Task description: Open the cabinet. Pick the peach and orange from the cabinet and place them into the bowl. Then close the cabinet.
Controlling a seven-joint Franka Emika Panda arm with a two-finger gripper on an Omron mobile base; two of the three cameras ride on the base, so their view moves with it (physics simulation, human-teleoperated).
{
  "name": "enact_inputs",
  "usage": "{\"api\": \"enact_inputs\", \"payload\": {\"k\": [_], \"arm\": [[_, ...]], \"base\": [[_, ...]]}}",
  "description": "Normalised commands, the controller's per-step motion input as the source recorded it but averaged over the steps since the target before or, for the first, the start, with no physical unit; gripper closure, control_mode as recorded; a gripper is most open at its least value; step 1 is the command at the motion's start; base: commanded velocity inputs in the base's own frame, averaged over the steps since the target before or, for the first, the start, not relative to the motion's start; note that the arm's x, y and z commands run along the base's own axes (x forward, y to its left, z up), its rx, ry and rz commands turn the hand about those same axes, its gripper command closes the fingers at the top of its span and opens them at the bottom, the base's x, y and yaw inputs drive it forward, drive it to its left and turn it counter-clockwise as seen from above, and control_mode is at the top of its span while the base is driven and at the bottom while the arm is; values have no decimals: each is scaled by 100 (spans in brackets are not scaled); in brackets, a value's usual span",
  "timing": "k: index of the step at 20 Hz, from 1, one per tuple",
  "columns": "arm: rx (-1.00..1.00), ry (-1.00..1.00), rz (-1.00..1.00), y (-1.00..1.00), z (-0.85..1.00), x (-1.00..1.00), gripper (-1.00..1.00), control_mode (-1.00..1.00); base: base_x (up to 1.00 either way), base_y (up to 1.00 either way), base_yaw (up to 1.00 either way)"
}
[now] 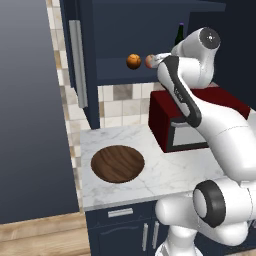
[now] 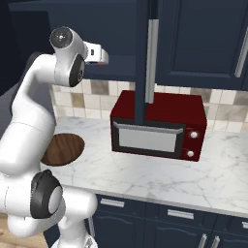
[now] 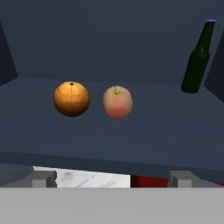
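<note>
Peach [image 3: 117,102] sits ahead of the wide-open, empty hand [image 3: 111,178].

One orange [image 3: 71,99], one peach [image 3: 117,102] and one dark green bottle [image 3: 197,59] are counted on the shelf of the one open cabinet [image 1: 150,75]. One wooden bowl [image 1: 117,163] and one red microwave [image 2: 157,127] are counted on the counter [image 1: 165,175].
</note>
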Motion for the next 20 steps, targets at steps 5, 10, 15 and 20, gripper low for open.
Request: {"api": "enact_inputs", "payload": {"k": [5,10,15,20], "arm": [[0,0,0,0,-9,36,-100,-100],[0,0,0,1,-6,33,-100,-100],[0,2,0,5,-3,34,-100,-100],[0,2,0,6,-4,33,-100,-100]], "base": [[0,0,0],[0,0,0],[0,0,0],[0,0,0]]}}
